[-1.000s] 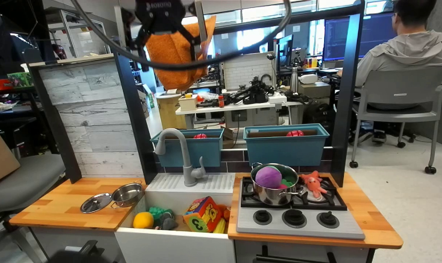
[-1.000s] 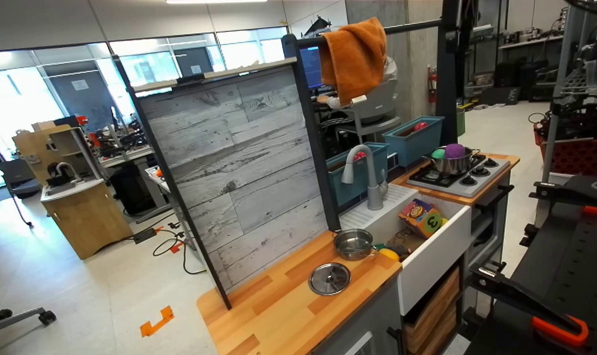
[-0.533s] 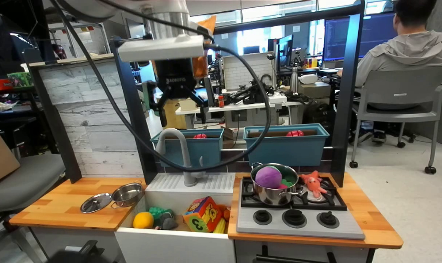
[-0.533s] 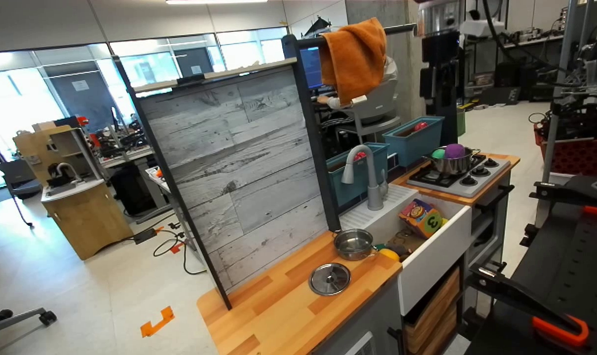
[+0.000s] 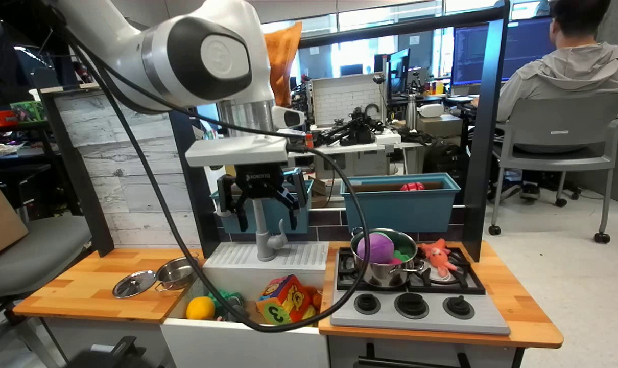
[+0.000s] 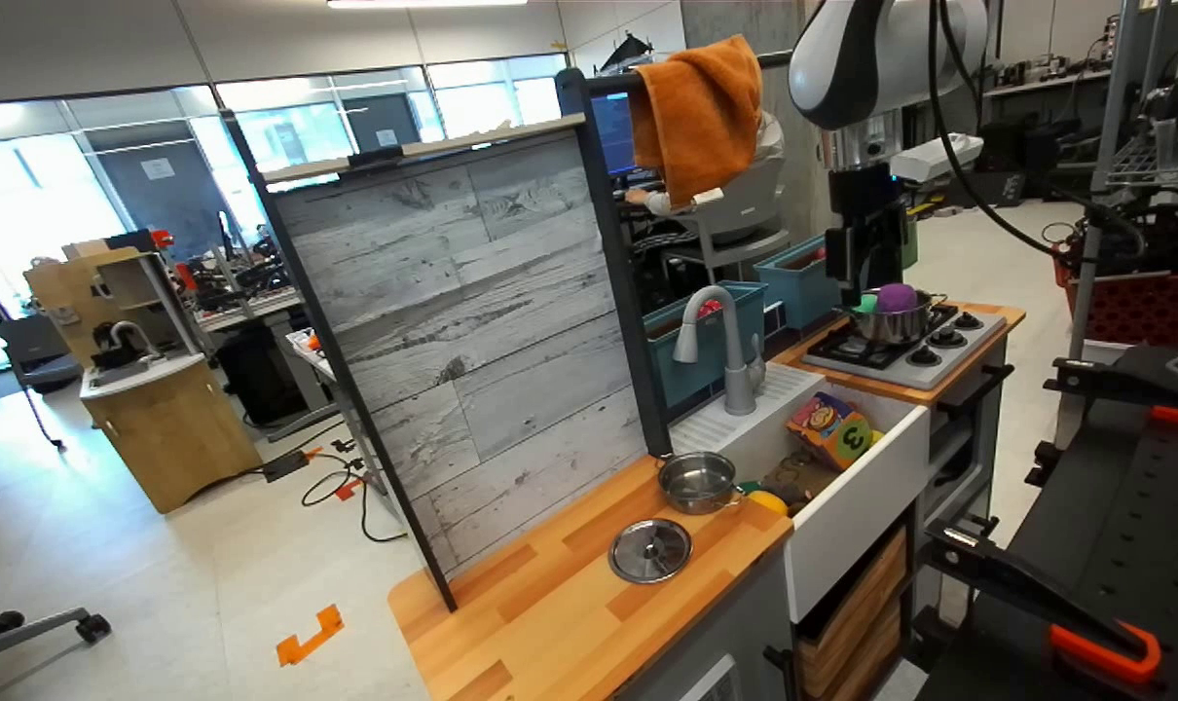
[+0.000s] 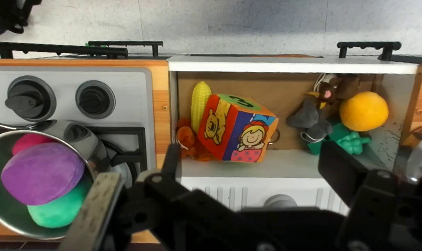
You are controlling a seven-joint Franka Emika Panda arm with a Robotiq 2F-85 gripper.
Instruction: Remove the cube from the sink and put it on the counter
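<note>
Worktop (image 5: pixel 517 306): toy-kitchen top, front edge nearest; wooden counter (image 5: pixel 79 291) toward one end, stovetop (image 5: pixel 385 319) toward the other.
Cable (image 5: pixel 265 328): black loop hanging nearest, crossing in front of the sink (image 5: pixel 242 350); might snag on the front edge as you descend.
Sink: white basin let into the front edge, between counter and stovetop.
Cube (image 7: pixel 237 130): in the sink, toward the stovetop end, tilted, printed faces showing.
Cube's feel: looks like padded cloth; expect light, soft, squashable, hard to break, not very slippery.
Cube's hold: take two opposite faces at mid-height, wrist turned to its slant; a corner pinch could roll it out of your grasp.
Corn (image 7: pixel 200 104): on the cube's stovetop side with an orange toy (image 7: pixel 186 137); whether they touch it, you cannot tell. Expect tight finger room there.
Gripper (image 5: pixel 268 225): well above the sink, fingers wide apart, nothing between them. Your step in hand, by judgement: alignment over the cube.
Lid (image 5: pixel 135 283): on the counter, beside the pan (image 5: pixel 181 281), which stands near the back corner on the sink side. Plan to set the cube past the lid, toward the outer front corner.
Faucet (image 6: pixel 740 380): rises at the back edge, behind the sink; lift forward of it.
Planters (image 5: pixel 401 214): teal pair beyond the back edge.
Desk (image 5: pixel 355 148): farthest, with a seated person (image 5: pixel 569 71) facing away.
</note>
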